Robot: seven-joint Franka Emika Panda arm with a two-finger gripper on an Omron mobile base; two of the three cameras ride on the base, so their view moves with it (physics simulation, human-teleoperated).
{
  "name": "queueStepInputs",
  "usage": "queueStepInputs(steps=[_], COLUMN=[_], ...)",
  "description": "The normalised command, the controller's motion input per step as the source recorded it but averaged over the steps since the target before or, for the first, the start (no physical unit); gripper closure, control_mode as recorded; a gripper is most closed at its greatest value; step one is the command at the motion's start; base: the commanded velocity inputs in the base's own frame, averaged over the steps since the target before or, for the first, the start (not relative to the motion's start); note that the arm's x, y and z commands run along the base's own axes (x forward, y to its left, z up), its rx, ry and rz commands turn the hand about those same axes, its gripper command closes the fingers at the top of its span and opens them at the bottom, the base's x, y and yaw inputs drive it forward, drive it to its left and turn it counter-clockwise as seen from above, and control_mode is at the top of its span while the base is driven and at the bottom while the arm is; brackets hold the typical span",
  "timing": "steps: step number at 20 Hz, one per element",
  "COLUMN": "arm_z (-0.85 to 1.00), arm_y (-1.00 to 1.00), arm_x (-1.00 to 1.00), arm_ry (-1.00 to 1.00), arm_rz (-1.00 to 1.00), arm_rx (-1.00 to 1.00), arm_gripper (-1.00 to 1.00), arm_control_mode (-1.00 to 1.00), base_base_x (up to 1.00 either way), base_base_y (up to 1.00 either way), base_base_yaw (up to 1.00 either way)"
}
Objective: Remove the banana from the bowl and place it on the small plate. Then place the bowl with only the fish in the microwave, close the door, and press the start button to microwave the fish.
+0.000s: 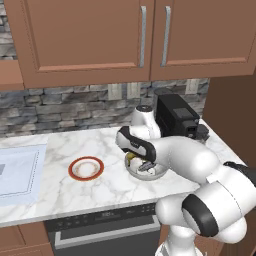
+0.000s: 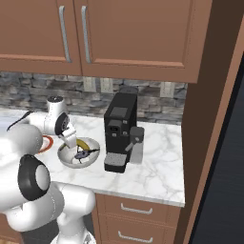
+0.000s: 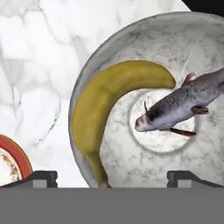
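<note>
Pincer (image 3: 112, 177) open wide, holding nothing, hanging over the bowl (image 3: 131, 48); its two dark fingertips (image 3: 38, 177) sit at the bottom edge of the hand view, far apart. Banana (image 3: 103, 103) in hand view lies between the tips but closer to the left one, from about 12 o'clock of the pincer midpoint round to 10 o'clock; its thin dark stem end runs down toward the bottom edge, just left of midpoint. It curves along the bowl's left inner wall, the other end pointing to 3 o'clock and near the fish's back. Fish (image 3: 179, 107) is at 1–2 o'clock of the pincer midpoint, head over the bowl's flat centre, tail off toward the right edge. Whether the tips touch anything: cannot tell.

Small plate (image 3: 13, 164) shows as a red-rimmed sliver at 9 o'clock of the pincer, on the bench (image 3: 39, 52), apart from the bowl.

Left base view: bowl (image 1: 159, 172) on the marble bench (image 1: 60, 190), partly covered by the arm; banana (image 1: 131, 158) peeks yellow at its left edge under the pincer (image 1: 142, 165). Small plate (image 1: 86, 168) at 9 o'clock of the bowl, well apart.

Right base view: bowl (image 2: 71, 161) holds banana (image 2: 85, 143) at its far side and fish (image 2: 84, 154) in the middle. Pincer (image 2: 72, 141) is above the bowl's left part. Black coffee machine (image 2: 120, 131) at 3 o'clock of the bowl, close beside.
</note>
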Motion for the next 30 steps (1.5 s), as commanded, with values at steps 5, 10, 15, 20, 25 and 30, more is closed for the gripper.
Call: queueStepInputs(steps=[5,10,15,20,25,30], arm_z=[-0.16,-0.15,-0.04,-0.10,-0.21,-0.23], arm_y=[0.12,0.10,0.01,0.00,0.00,0.00], arm_x=[0.23,0.13,0.16,0.00,0.00,0.00], arm_ry=[0.09,0.07,0.03,0.00,0.00,0.01], arm_rz=[-0.03,0.00,0.00,0.00,0.00,0.00], arm_rx=[0.00,0.00,0.00,0.00,0.00,0.00], arm_gripper=[-1.00,-1.00,-1.00,-1.00,-1.00,-1.00], arm_control_mode=[-1.00,-1.00,-1.00,-1.00,-1.00,-1.00], base_base_x=[0.00,0.00,0.00,0.00,0.00,0.00], base_base_y=[0.00,0.00,0.00,0.00,0.00,0.00], base_base_yaw=[0.00,0.00,0.00,0.00,0.00,0.00])
